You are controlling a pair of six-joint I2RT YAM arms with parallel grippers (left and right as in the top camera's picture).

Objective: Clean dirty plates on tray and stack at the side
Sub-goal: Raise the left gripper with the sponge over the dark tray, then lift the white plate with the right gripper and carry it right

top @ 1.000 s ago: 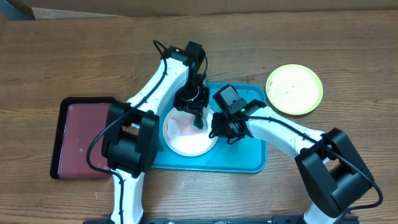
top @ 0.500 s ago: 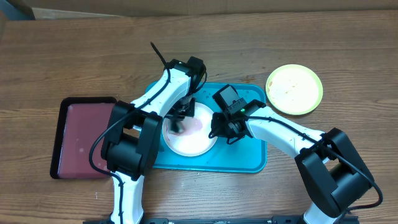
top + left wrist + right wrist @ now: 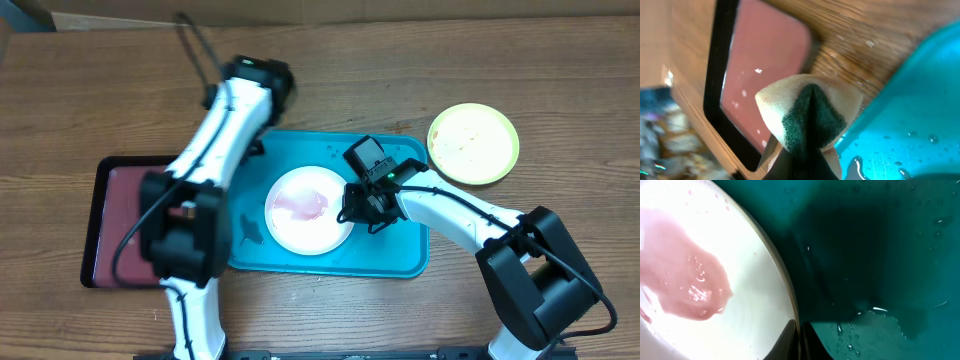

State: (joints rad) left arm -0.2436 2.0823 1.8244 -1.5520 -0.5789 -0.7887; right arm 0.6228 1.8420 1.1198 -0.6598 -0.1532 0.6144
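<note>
Plates count two, trays two, sponge one.
One white plate (image 3: 300, 234), holding a pink puddle (image 3: 306, 203), lies on the turquoise tray (image 3: 400, 255), and the right gripper (image 3: 358, 208) is pinched onto its rim. One yellow-green plate (image 3: 473, 143) sits on the table (image 3: 560, 80) just beside the tray's corner. The left gripper (image 3: 802, 165) clamps a folded sponge (image 3: 810, 112) near the dark red tray (image 3: 130, 225).

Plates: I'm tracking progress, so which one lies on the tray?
The white plate, with a pink puddle, lies on the tray; the yellow-green plate sits on the table.
</note>
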